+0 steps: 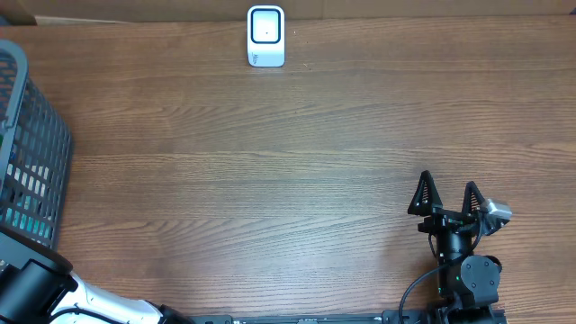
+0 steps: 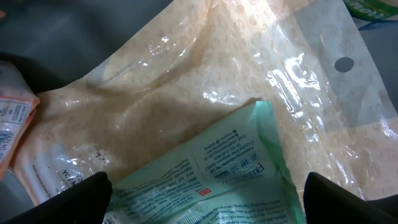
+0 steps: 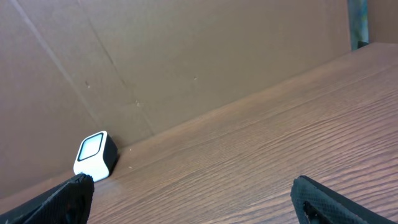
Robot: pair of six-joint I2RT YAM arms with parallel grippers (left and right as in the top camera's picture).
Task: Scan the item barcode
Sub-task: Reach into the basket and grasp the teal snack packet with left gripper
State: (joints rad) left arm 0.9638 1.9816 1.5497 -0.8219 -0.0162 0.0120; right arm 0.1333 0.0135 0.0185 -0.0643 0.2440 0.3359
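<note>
The left pincer point(image 2: 208, 202) is wide apart & holds nothing. Its 2 black fingertips point(image 2: 74, 199) sit at the bottom corners of the left wrist view. Between them, close under the pincer, lies 1 green pack point(image 2: 217, 168) w/ small print: the task's item. It rests on 1 big clear bag point(image 2: 186, 81) of pale stuff. 1 orange-and-white pack point(image 2: 15, 118) pokes in at the left edge. With a green one at the top right corner, that makes at least 4 packs; a barcode shows on the orange-and-white one.

From above, 1 dark grid basket point(image 1: 40, 153) stands at the left edge of the tabletop point(image 1: 270, 180), w/ the left arm point(image 1: 36, 288) just beside it.

The right pincer point(image 1: 446, 184) is also wide apart, holding nothing, over the wood on the right side. 1 white scanner point(image 1: 265, 36) stands at the far edge, well apart from it, by the brown wall point(image 3: 186, 62).
</note>
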